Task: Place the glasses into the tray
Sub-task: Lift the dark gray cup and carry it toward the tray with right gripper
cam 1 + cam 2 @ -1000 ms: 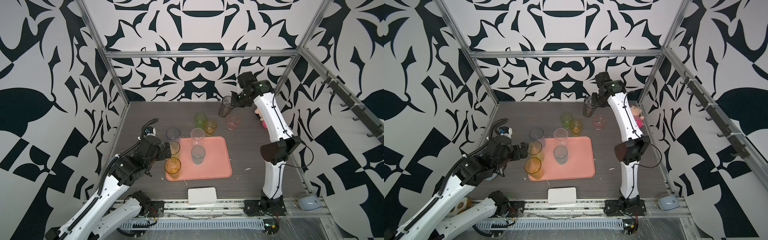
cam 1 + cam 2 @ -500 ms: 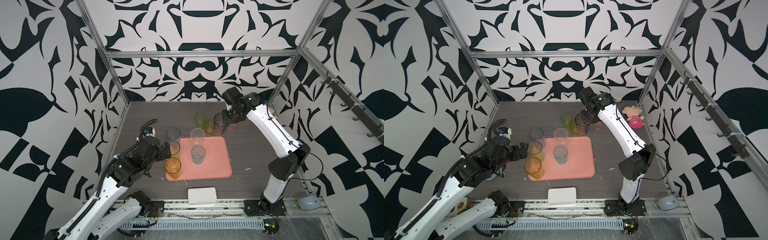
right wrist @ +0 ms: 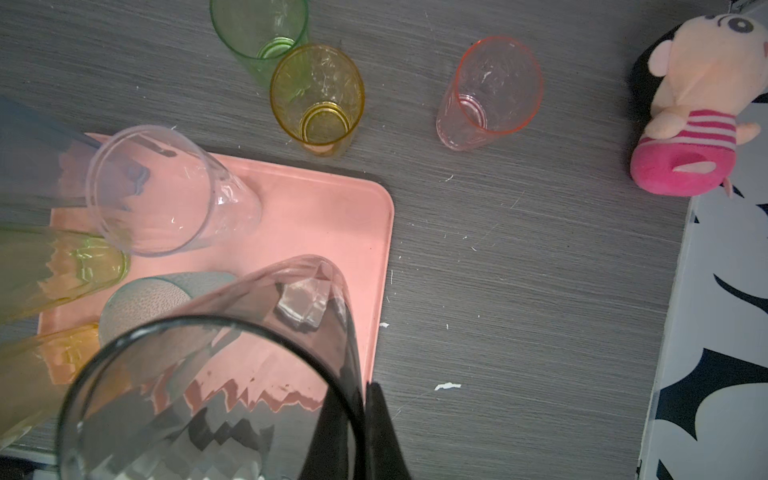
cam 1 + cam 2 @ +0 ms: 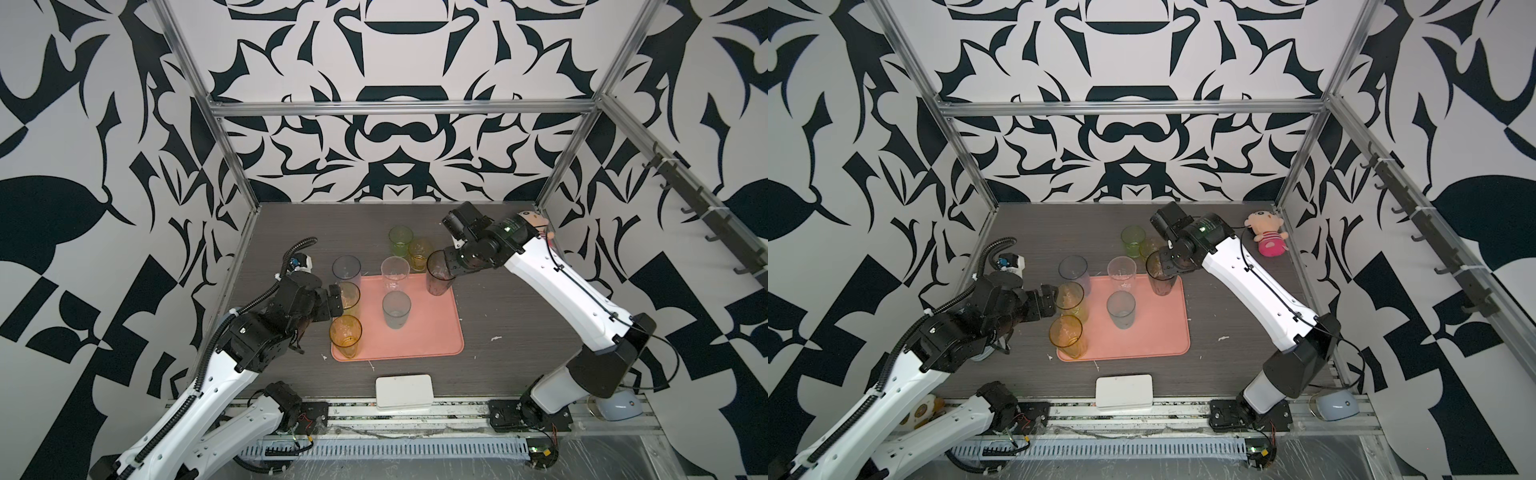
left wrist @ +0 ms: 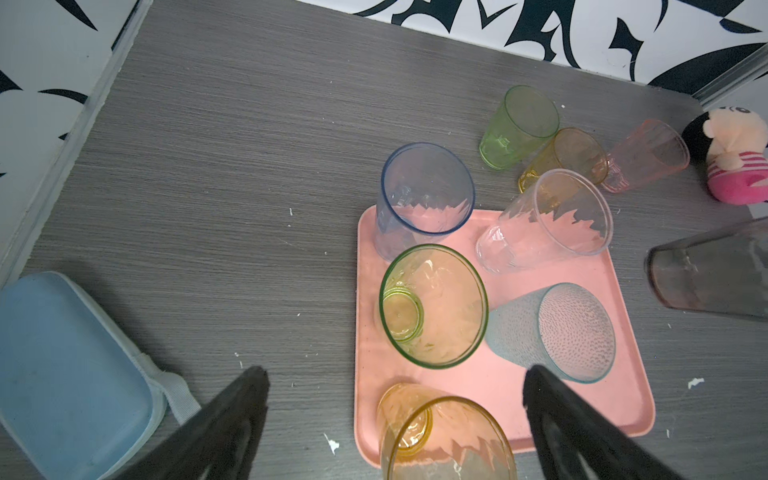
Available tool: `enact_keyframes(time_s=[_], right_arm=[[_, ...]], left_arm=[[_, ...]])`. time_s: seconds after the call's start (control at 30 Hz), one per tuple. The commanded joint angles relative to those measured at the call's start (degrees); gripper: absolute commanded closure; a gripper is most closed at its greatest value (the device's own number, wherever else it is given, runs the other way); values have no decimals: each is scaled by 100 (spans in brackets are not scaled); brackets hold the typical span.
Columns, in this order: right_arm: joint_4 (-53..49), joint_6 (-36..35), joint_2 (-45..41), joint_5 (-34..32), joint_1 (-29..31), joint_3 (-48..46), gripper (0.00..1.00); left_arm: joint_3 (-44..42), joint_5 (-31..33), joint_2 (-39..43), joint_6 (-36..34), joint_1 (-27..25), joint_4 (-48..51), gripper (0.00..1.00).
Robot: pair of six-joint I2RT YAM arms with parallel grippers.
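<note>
- In both top views the right claw (image 4: pixel 449 266) is clenched on the rim of the smoky grey tumbler (image 4: pixel 437 277). It holds the tumbler near upright over the far right corner of the salmon-pink tray (image 4: pixel 432 332), probably to set it down there. The arm reaches forward and inward, wrist pitched down.
- The left claw (image 4: pixel 335 300) is released, jaws wide, just beside the yellow-green tumbler (image 4: pixel 348 296). Its forearm is high over the counter (image 4: pixel 519 316).
- Left wrist view: the tall amber tumbler (image 5: pixel 444 436), teal tumbler (image 5: pixel 557 328) and clear tumbler (image 5: pixel 544 224) stand in the tray, and the blue-grey tumbler (image 5: pixel 419 199) is at its corner.
- Right wrist view: the fingers (image 3: pixel 382 428) pinch the wall, one inside and one outside, leaving the base free. The base is still clear of the tray. The short green tumbler (image 3: pixel 257 33), short amber tumbler (image 3: pixel 318 95) and pink tumbler (image 3: pixel 490 91) wait on the counter.
</note>
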State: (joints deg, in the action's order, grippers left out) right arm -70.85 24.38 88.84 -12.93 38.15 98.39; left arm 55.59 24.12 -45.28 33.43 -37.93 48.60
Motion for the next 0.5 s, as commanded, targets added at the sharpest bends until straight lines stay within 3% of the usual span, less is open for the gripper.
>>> enact_keyframes(time_s=[0.0, 0.47], right_arm=[[221, 202, -299, -131, 160, -224, 100], [509, 1222, -811, -309, 1140, -1758, 100]], left_arm=[[41, -49, -23, 49, 14, -61, 0], [-106, -86, -52, 58, 14, -169, 1]])
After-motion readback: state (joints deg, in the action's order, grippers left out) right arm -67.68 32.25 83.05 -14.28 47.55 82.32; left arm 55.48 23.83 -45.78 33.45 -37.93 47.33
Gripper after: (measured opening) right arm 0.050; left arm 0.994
